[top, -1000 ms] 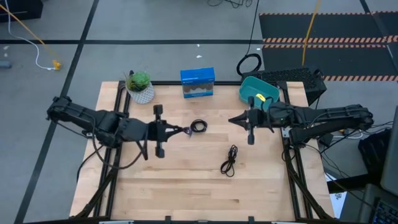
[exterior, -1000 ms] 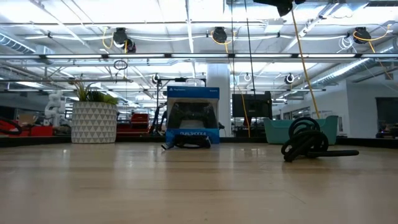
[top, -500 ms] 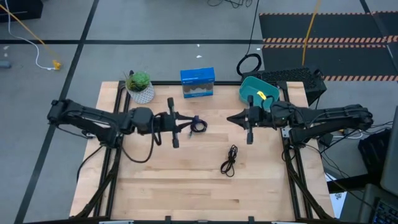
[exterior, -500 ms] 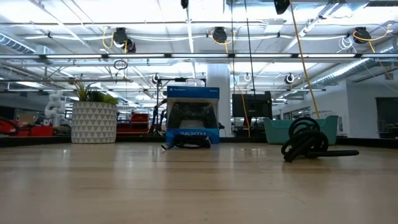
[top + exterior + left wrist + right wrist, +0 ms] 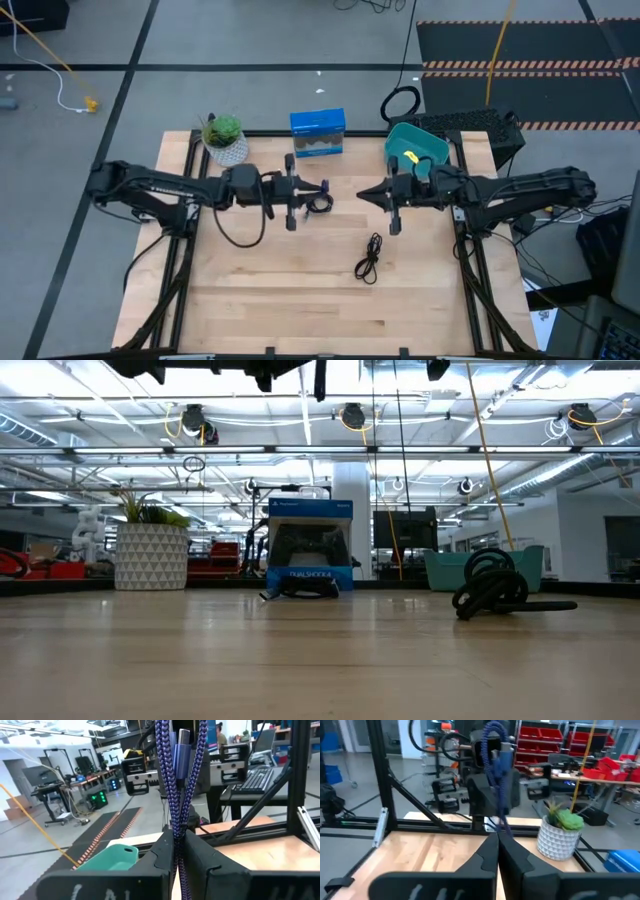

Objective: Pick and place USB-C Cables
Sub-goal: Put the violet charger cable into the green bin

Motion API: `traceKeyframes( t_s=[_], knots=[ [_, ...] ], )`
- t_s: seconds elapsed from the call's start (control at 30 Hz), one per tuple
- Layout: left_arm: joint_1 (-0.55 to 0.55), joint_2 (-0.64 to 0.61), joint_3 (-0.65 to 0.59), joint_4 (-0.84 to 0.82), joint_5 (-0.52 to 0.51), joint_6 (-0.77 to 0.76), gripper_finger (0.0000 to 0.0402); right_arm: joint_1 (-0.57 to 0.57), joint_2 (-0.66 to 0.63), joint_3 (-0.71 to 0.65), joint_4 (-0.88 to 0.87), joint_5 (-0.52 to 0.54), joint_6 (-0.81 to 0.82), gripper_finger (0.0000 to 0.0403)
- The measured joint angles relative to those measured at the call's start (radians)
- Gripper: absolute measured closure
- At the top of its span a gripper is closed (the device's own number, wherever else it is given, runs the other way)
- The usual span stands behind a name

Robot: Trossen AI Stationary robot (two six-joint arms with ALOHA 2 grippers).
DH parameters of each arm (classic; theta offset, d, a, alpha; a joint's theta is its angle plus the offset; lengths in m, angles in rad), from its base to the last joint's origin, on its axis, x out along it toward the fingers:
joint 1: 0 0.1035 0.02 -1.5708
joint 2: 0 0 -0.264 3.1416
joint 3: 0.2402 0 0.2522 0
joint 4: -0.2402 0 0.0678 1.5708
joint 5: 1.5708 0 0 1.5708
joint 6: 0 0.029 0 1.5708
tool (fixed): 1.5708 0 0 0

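My left gripper (image 5: 303,193) has carried the braided blue-purple USB-C cable (image 5: 176,780), clamped tight, rightward toward my closed right gripper (image 5: 368,194); I should hold it level for handover.

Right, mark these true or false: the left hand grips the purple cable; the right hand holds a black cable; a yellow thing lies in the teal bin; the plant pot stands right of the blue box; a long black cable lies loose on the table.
1. True: the left hand is shut on the purple cable.
2. False: the right hand is shut and empty.
3. True: a yellow thing lies in the teal bin.
4. False: the plant pot stands left of the blue box.
5. True: the long black cable lies untouched.
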Motion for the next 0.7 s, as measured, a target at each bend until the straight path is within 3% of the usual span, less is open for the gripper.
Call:
traceKeyframes(
  t_s=[0.23,0.7],
  knots=[
    [-0.001,0.104,0.041,0.094,0.053,-0.015,0.0373,-0.001,0.049,0.000,0.048,-0.003,-0.011,0.0384],
    [0.000,0.354,0.243,0.086,0.074,-0.010,0.0373,-0.001,0.072,0.000,0.054,-0.005,-0.015,0.0296]
  ],
)
